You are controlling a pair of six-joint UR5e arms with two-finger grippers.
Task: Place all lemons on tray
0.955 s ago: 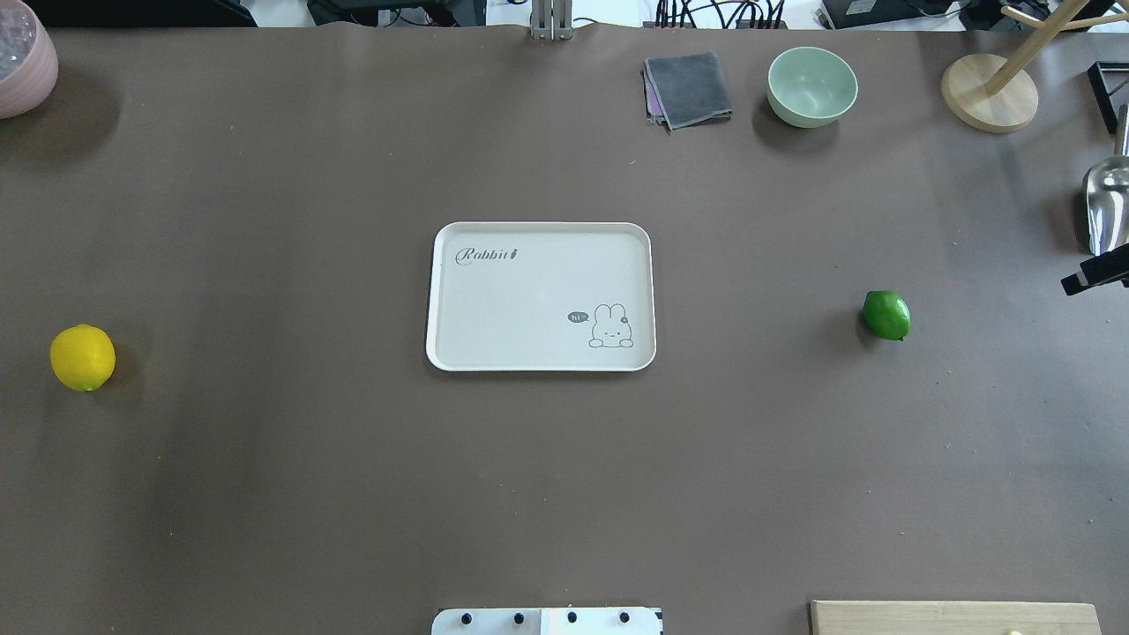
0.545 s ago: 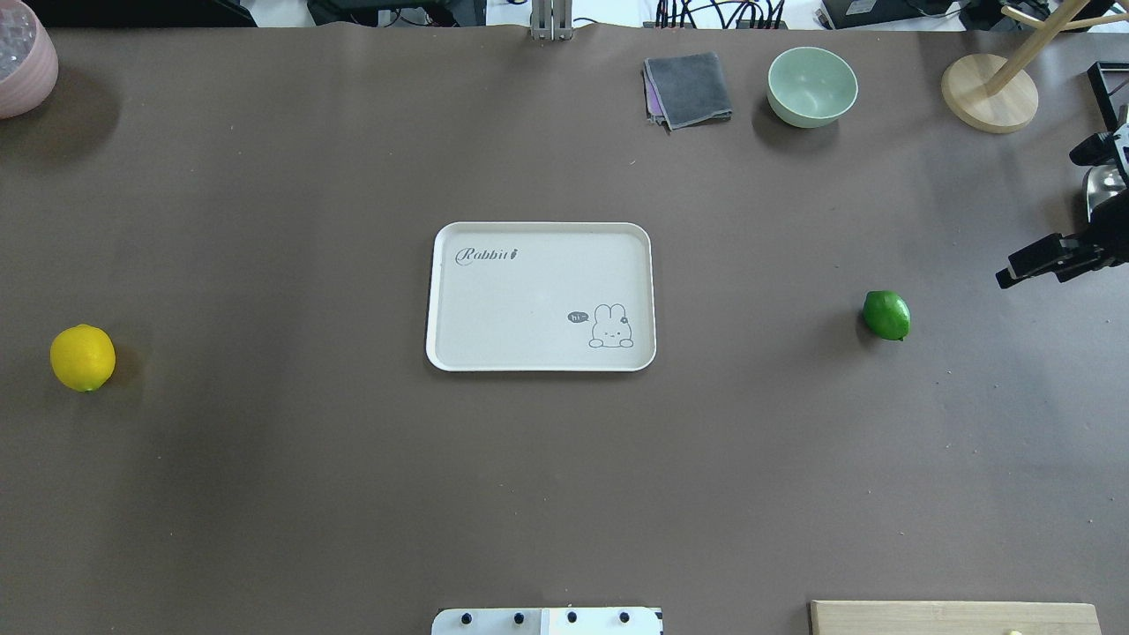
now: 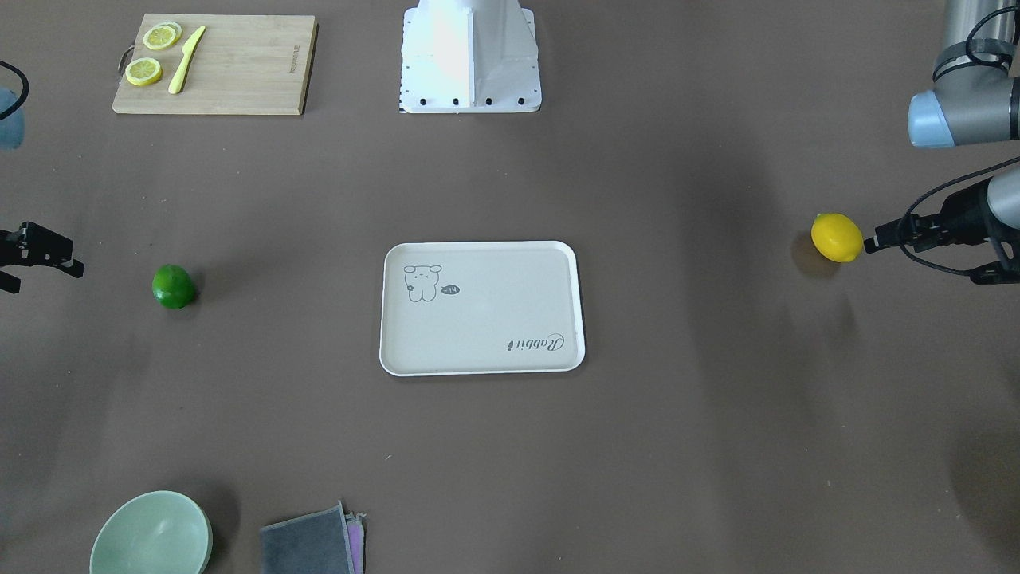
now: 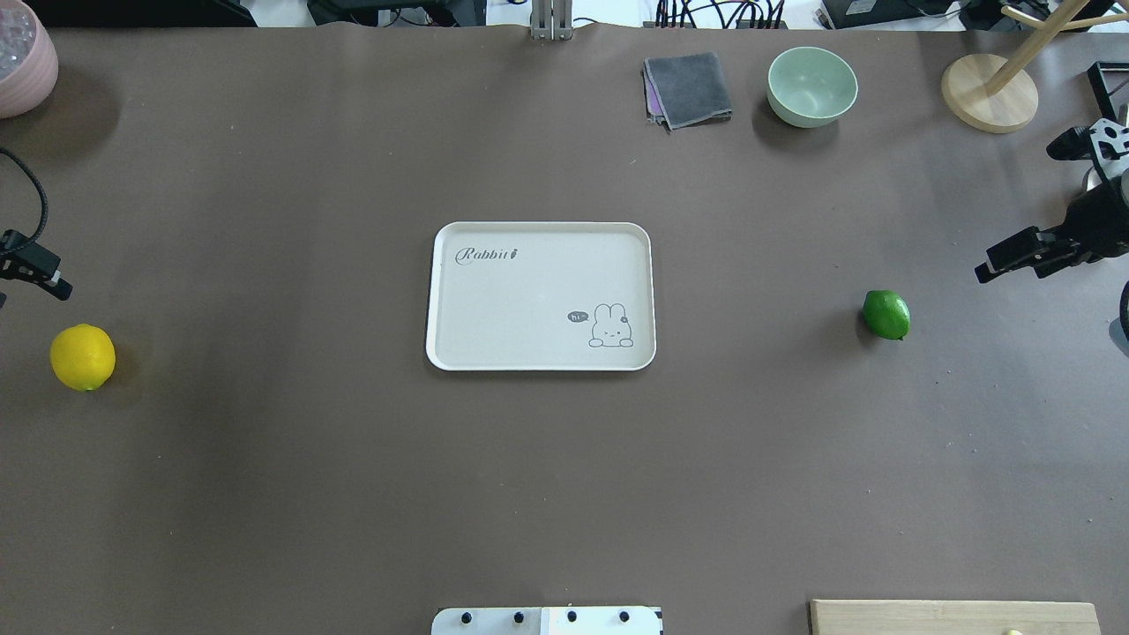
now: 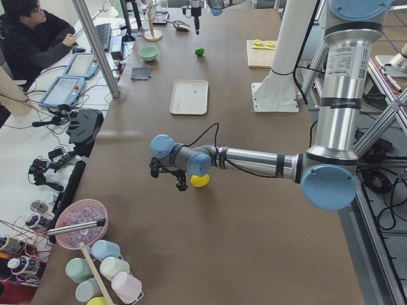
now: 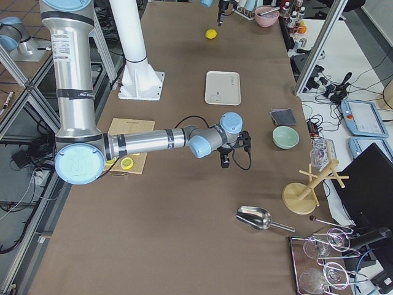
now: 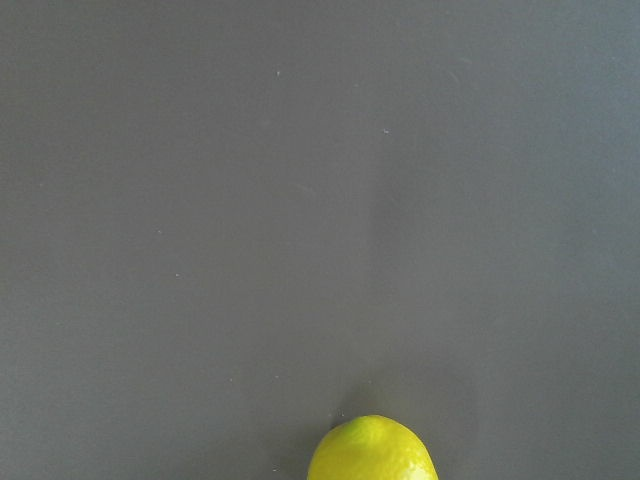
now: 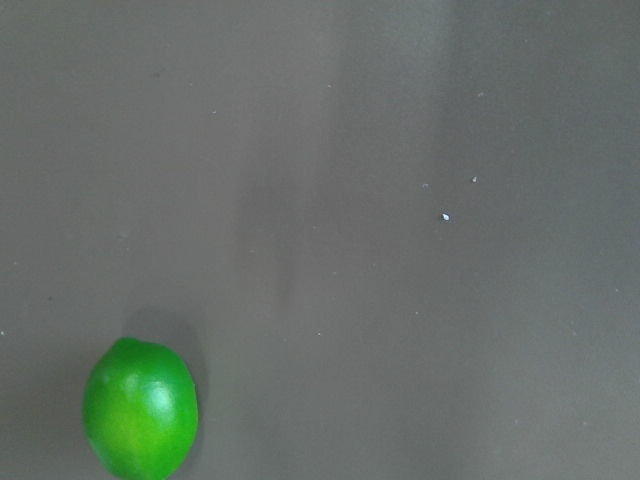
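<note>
The yellow lemon (image 4: pixel 82 357) lies on the table at the far left, and also shows in the front view (image 3: pixel 837 237) and the left wrist view (image 7: pixel 372 450). The green lemon (image 4: pixel 886 315) lies at the right, and also shows in the right wrist view (image 8: pixel 140 408). The off-white tray (image 4: pixel 529 291) sits empty in the middle. My left gripper (image 4: pixel 35 265) hovers just beyond the yellow lemon at the table's left edge. My right gripper (image 4: pixel 997 263) hovers right of the green lemon. Both look open and empty.
A mint bowl (image 4: pixel 811 85) and a folded grey cloth (image 4: pixel 688 88) sit at the far side. A wooden stand (image 4: pixel 988 93) and a metal scoop (image 6: pixel 253 217) are at the far right. A cutting board with lemon slices (image 3: pixel 215 64) lies near the robot base.
My right gripper has come in from the right edge toward the green lemon. My left gripper has entered at the left edge near the yellow lemon. The lemons and the tray have not moved.
</note>
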